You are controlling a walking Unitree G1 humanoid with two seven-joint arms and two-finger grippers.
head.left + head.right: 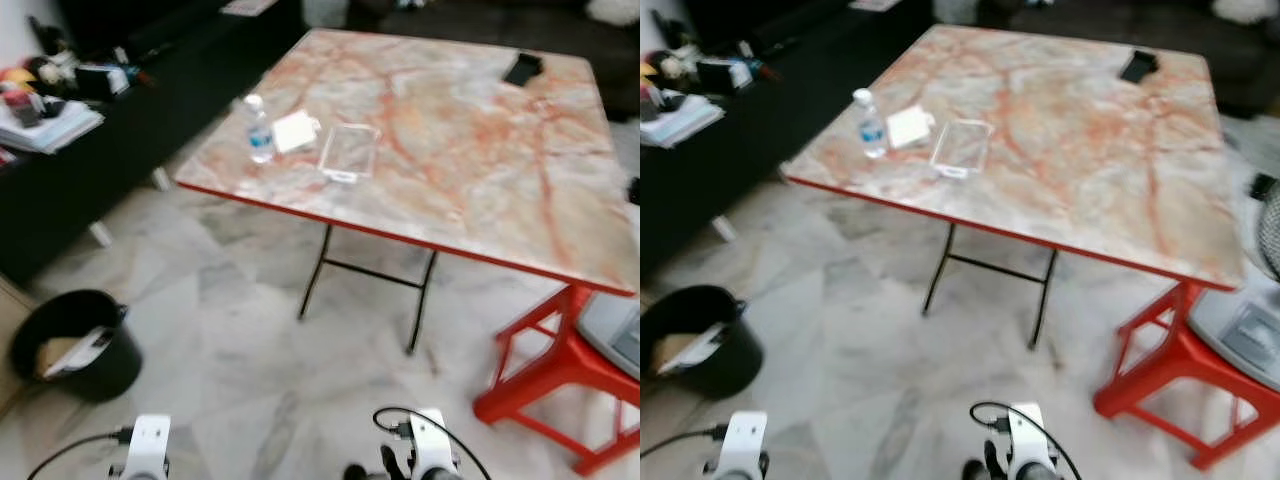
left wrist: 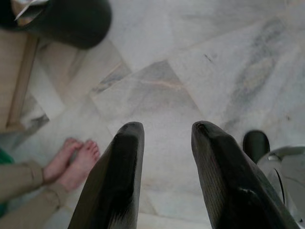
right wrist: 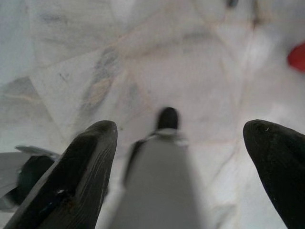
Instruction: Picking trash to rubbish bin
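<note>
Trash: water bottle, white paper and clear tray on marble table.
Rubbish bin on floor, left. Left gripper slightly parted, right gripper wide; both empty.

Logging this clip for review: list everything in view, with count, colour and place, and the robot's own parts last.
Folding table: one, orange-veined marble top with red edge, ahead.
Water bottle: one, clear with white cap, upright near the table's left edge.
White packet: one, flat beside the bottle.
Clear plastic tray: one, just right of the packet.
Dark flat item: one, black, far right corner of the table.
Rubbish bin: one, black, on the floor at left, some waste inside.
Stool: one, red, right of the table.
Person's bare feet: two, on the floor tiles.
Left pincer: black fingers apart, over the floor.
Right pincer: black fingers wide apart, over the floor.
</note>
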